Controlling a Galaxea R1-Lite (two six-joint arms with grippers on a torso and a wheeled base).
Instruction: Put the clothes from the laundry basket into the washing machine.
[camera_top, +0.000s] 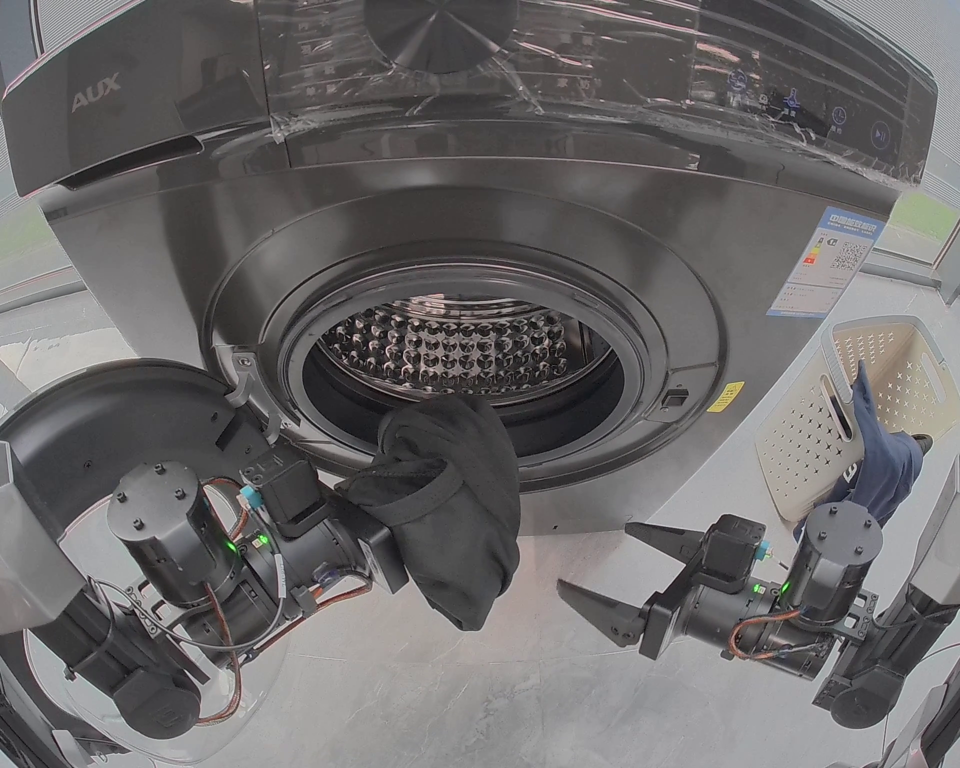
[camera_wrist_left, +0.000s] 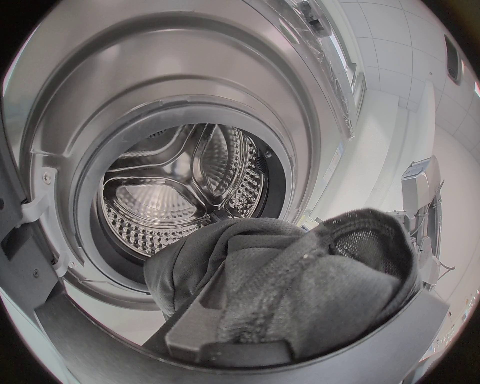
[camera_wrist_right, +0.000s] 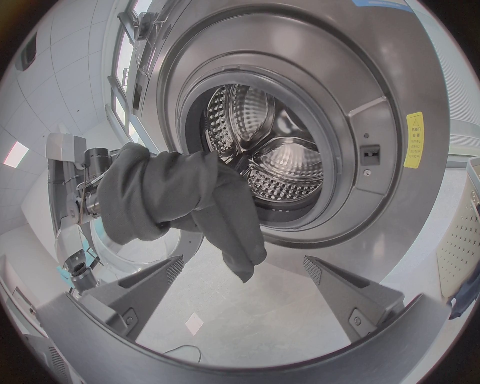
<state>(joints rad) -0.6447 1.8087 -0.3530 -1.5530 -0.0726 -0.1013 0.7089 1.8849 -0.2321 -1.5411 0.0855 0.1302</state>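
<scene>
A dark grey garment (camera_top: 450, 510) hangs in front of the washing machine's round opening (camera_top: 460, 370), just below its lower rim. My left gripper (camera_top: 385, 545) is shut on the garment (camera_wrist_left: 280, 290), whose cloth drapes over and hides its fingers. The same garment (camera_wrist_right: 185, 200) shows in the right wrist view, held before the steel drum (camera_wrist_right: 265, 150). To the right and lower, my right gripper (camera_top: 615, 575) stands open above the floor, its fingers (camera_wrist_right: 155, 280) holding nothing. A blue garment (camera_top: 885, 460) hangs over the rim of the white laundry basket (camera_top: 800, 440) at the far right.
The washer's door (camera_top: 90, 440) is swung open on the left, behind my left arm. The grey machine front (camera_top: 700, 300) rises over a pale floor (camera_top: 520, 680) with free room between the arms. The basket leans close to the right arm.
</scene>
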